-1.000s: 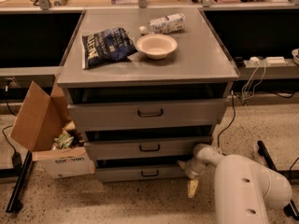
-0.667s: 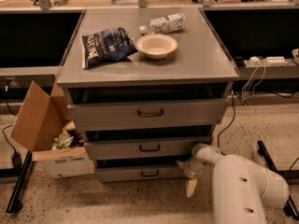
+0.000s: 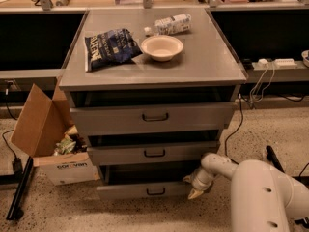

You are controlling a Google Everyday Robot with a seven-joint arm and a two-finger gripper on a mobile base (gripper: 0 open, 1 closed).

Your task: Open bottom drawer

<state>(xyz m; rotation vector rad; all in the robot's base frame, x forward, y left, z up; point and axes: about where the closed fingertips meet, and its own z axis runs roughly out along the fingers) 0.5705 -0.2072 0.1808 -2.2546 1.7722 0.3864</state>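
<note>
The bottom drawer is the slimmest grey front of three, low in the grey cabinet, with a small black loop handle at its centre. It stands slightly pulled out, with a dark gap above it. My gripper is at the drawer front's right end, to the right of the handle and apart from it. The white arm reaches in from the lower right.
Above are the middle drawer and the top drawer, both slightly out. The cabinet top holds a chip bag, a bowl and a lying bottle. An open cardboard box stands at the left. Cables run along the floor at right.
The arm has shifted slightly; the gripper stays at the right end of the bottom drawer. The bottom drawer is out a bit further; the other drawers look unchanged.
</note>
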